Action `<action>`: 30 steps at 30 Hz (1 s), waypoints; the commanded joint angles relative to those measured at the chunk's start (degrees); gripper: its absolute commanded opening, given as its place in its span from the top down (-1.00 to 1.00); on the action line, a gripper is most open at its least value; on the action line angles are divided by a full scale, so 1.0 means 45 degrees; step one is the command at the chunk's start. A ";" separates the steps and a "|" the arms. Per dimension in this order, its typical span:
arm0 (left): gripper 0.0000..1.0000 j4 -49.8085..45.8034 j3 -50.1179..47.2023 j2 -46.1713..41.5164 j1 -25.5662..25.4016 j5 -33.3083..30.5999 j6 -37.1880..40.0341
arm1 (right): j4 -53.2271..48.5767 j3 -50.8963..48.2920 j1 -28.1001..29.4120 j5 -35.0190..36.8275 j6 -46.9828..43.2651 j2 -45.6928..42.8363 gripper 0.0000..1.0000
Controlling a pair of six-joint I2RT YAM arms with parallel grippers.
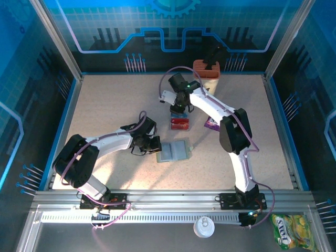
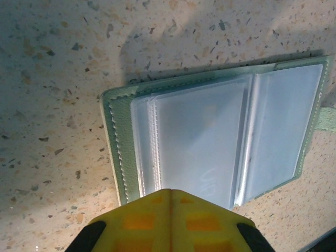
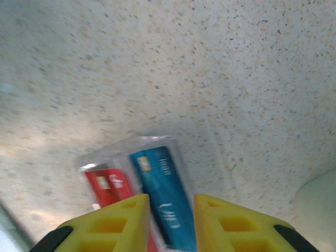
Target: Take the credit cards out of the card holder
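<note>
My left gripper [image 2: 169,197] is resting pressed together on the open card holder [image 2: 210,142] edge; my right gripper [image 3: 170,199] is hovering slightly spread over the credit cards [image 3: 157,176] lying on the table [image 1: 105,105] nearby. I am judging them light, stiff and slick, best pinched by an edge.

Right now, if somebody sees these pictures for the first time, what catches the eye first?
The card holder lies open mid-table, its clear pockets looking empty, with the shut left fingers at its edge. Farther back, a red card and a blue card lie side by side beneath the parted right fingers.
</note>
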 commanded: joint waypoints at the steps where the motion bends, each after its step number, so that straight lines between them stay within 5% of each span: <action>1: 0.88 0.0204 -0.0292 -0.0260 0.0090 -0.0078 -0.0095 | 0.1166 -0.1366 0.0496 -0.0745 0.2342 -0.1275 0.42; 17: 0.91 0.0925 -0.1174 -0.0508 0.0052 -0.0195 -0.0450 | 0.5830 -0.8179 0.1612 -0.4311 1.0272 -0.4844 0.50; 30: 0.94 0.1073 -0.1193 -0.0204 0.0053 -0.0459 -0.0518 | 0.6323 -0.9926 0.1741 -0.6112 1.4356 -0.4647 0.69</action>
